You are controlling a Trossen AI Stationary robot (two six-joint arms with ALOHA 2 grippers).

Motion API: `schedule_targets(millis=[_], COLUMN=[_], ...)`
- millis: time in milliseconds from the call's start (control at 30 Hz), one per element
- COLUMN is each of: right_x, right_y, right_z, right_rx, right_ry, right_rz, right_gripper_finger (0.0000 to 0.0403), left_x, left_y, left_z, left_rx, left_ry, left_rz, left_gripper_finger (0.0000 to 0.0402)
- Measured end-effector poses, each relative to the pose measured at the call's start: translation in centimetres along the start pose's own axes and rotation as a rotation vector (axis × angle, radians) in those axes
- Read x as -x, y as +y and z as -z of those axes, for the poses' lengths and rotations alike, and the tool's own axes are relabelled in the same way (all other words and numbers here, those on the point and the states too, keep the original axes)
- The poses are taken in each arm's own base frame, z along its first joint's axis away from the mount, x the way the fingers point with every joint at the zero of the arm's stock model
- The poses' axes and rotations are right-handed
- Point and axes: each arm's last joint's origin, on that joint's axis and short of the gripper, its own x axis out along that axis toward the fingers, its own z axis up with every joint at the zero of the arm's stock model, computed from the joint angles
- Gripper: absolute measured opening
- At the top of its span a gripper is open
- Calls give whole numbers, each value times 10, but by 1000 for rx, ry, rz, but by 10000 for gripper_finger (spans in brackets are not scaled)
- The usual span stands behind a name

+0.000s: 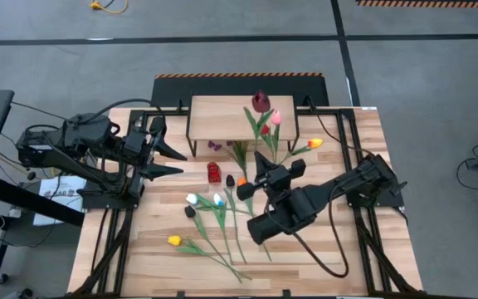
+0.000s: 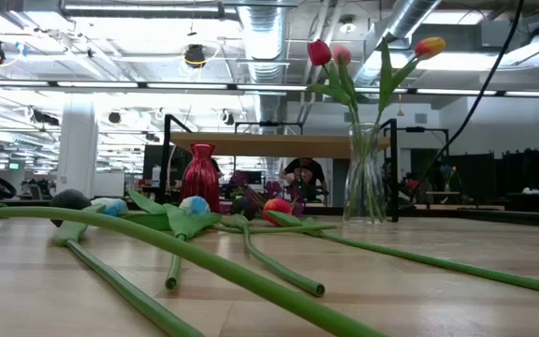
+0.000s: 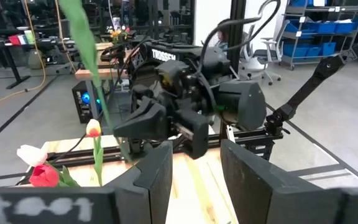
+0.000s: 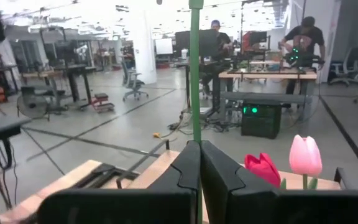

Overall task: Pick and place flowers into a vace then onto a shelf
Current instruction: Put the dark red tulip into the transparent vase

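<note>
Bench [image 1: 338, 249]: pale wood planks with visible grain, black metal frame rails running along both sides.

Shelf [image 1: 222, 116]: small rectangular light-wood board on thin black legs, standing beyond the right claw at the far edge of the bench.

Vase, clear glass [image 2: 366, 173]: tall, ribbed, holding red [image 2: 318, 52], pink [image 2: 342, 54] and orange-yellow [image 2: 429, 46] tulips on smooth green plastic stems; it stands just beside the right claw, in front of the shelf.

Vase, red [image 2: 200, 176]: small, glossy, waisted, on the bench between the two claws.

Right claw [image 1: 258, 156]: dark fingers pressed together on the thin green stem [image 4: 195, 74] of a maroon-headed tulip [image 1: 260, 101]; the stem runs straight up from the fingers and the head hangs over the shelf. The arm reaches in diagonally from the right side, wrist high over the bench.

Left claw [image 1: 175, 162]: fingers parted to a middling gap, nothing between them; raised at the left side of the bench, pointing toward the right arm.

Loose flowers: white [image 1: 192, 199], pale blue [image 1: 218, 200], black [image 1: 190, 212], orange [image 1: 241, 182] and yellow [image 1: 173, 241] heads on long green stems, lying flat on the planks on the near side of the right claw.
</note>
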Motion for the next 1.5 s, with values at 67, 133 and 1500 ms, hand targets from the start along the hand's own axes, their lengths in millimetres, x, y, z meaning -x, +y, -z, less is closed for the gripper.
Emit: schedule_targets(millis=[67,133,1500], right_x=[1,7,-1], right_y=[0,1,58], right_z=[-2,-2,-57], right_rx=[-9,-7,295], right_ry=[-1,-1,54], right_rz=[-2,-17,-460], right_gripper_finger=[0,0,0], left_x=[0,0,-61], left_y=[0,0,27], left_z=[0,0,0], left_rx=[0,0,-32], left_ry=[0,0,-60], left_rz=[0,-1,77], left_gripper_finger=[126,126,126])
